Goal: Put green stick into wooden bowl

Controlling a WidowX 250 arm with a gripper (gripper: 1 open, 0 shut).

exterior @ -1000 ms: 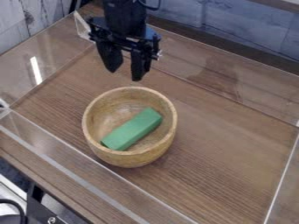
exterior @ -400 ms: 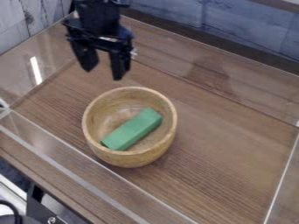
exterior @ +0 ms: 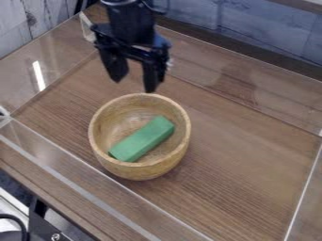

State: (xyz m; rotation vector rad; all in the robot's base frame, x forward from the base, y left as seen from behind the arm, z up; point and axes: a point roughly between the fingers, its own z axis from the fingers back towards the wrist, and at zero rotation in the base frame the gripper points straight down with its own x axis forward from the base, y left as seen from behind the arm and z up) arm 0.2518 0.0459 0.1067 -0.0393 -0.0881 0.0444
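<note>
As far as the single camera view shows, the job looks finished; the lines below run from the biggest thing to the smallest.

Table: a dark brown wood-grain tabletop (exterior: 239, 179) fenced by clear plastic walls (exterior: 38, 75) carries everything; nothing loose lies on it apart from the bowl.

Arm: a black robot arm comes down from the 12 o'clock edge of the view and ends in a black two-fingered gripper (exterior: 135, 75) that points straight down, above the table and just past the bowl's 12 o'clock rim, apart from it.

Bowl: a round, light tan wooden bowl with thick walls (exterior: 101, 120) sits upright near the middle of the table, at about 6 o'clock from the gripper.

Stick: a bright green, flat rectangular bar (exterior: 142, 139) lies inside the bowl's hollow, slanting from roughly 7 o'clock up to 1 o'clock, its lower end down on the floor of the hollow and its upper end toward the wall; no part of it pokes over the rim.

Fingers: spread wide apart with bare table showing between them; they grip nothing and touch neither bowl nor stick.

Done: the green stick is in the wooden bowl and released.

Left: nothing of the task itself, by my judgement; at most the arm needs to draw clear of the bowl.
</note>
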